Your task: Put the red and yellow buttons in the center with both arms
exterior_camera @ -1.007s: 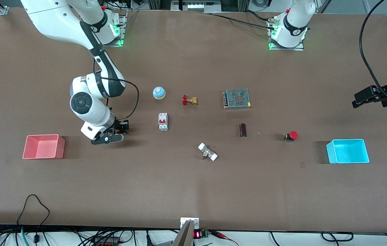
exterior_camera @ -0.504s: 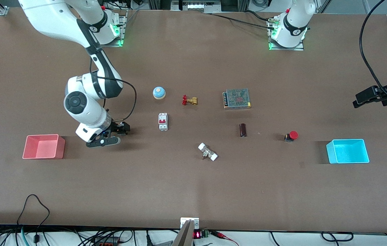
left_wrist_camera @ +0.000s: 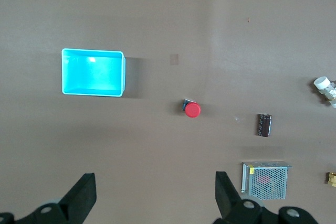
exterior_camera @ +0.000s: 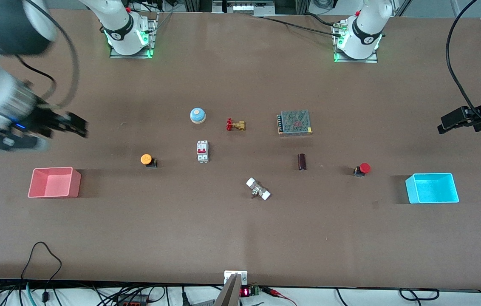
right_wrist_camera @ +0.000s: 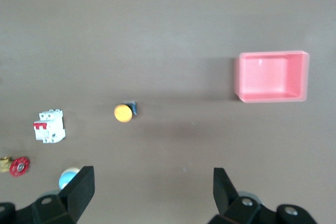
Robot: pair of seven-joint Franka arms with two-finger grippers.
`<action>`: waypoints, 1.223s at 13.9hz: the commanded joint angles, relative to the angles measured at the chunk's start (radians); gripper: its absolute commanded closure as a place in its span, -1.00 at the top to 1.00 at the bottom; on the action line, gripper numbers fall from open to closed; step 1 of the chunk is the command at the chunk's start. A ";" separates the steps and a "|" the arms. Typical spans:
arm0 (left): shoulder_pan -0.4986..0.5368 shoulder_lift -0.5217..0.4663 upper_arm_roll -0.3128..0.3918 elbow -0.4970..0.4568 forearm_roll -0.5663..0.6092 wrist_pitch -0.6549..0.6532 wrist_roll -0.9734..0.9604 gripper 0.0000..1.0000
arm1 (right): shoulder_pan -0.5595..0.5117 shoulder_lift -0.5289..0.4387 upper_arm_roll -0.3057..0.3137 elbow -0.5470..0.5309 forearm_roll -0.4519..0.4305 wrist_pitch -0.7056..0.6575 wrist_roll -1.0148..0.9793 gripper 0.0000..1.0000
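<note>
The yellow button (exterior_camera: 147,160) stands on the brown table between the pink bin (exterior_camera: 52,168) and a white breaker (exterior_camera: 202,151); it also shows in the right wrist view (right_wrist_camera: 123,113). The red button (exterior_camera: 363,168) stands beside the cyan bin (exterior_camera: 429,174) and shows in the left wrist view (left_wrist_camera: 192,109). My right gripper (exterior_camera: 77,125) is open and empty, high over bare table toward the right arm's end (right_wrist_camera: 152,182). My left gripper (exterior_camera: 451,121) is open and empty, high over the left arm's end (left_wrist_camera: 155,187). The table's center (exterior_camera: 232,165) is bare brown surface.
Around the center lie a blue-and-white bell (exterior_camera: 197,115), a brass valve with red handle (exterior_camera: 235,125), a mesh power supply (exterior_camera: 294,122), a dark cylinder (exterior_camera: 302,162) and a white fitting (exterior_camera: 258,189).
My right arm has risen from the table and swung toward its own end, uncovering the yellow button where its gripper was. The left arm has barely moved.
</note>
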 commanded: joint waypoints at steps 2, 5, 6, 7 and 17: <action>0.000 -0.014 0.001 0.000 -0.002 -0.035 0.005 1.00 | -0.057 -0.041 0.012 0.015 0.019 -0.065 -0.023 1.00; -0.003 -0.015 -0.010 -0.001 -0.002 -0.054 -0.002 1.00 | -0.053 -0.036 0.015 -0.001 0.008 -0.062 -0.019 1.00; -0.003 -0.017 -0.010 0.000 -0.003 -0.057 0.000 1.00 | -0.051 -0.035 0.015 0.001 0.005 -0.061 -0.017 1.00; -0.005 -0.026 -0.010 -0.001 -0.003 -0.057 0.006 1.00 | -0.050 -0.034 0.016 0.002 0.000 -0.059 -0.016 1.00; 0.000 -0.032 -0.019 -0.004 0.001 -0.049 0.014 1.00 | -0.054 -0.032 0.018 0.004 -0.012 -0.067 -0.005 1.00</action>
